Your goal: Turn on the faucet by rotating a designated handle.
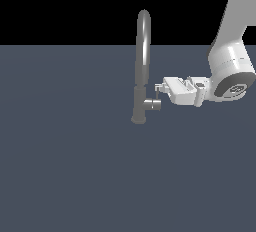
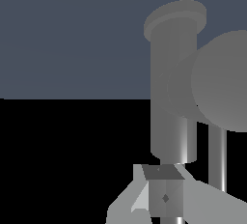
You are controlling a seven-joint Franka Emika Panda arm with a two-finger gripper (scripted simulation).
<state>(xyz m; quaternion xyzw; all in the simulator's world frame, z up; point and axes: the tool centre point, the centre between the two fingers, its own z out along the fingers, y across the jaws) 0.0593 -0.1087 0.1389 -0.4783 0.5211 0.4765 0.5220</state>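
The faucet (image 1: 143, 61) is a tall grey gooseneck tap standing on the dark floor, with a thicker lower body (image 2: 173, 88). Its handle (image 1: 153, 104) is a short stub jutting toward the exterior view's right, with a thin lever pin (image 1: 156, 93) rising from its tip. In the wrist view the handle's round end (image 2: 224, 80) looms close, with the pin (image 2: 217, 155) beside it. My gripper (image 1: 160, 88) comes in level from the exterior view's right, its tips right at the pin. The fingers (image 2: 164, 191) look pressed together with nothing between them.
The white arm (image 1: 230, 61) comes down from the upper right of the exterior view. A flat dark blue-grey floor (image 1: 75, 166) lies all around the faucet.
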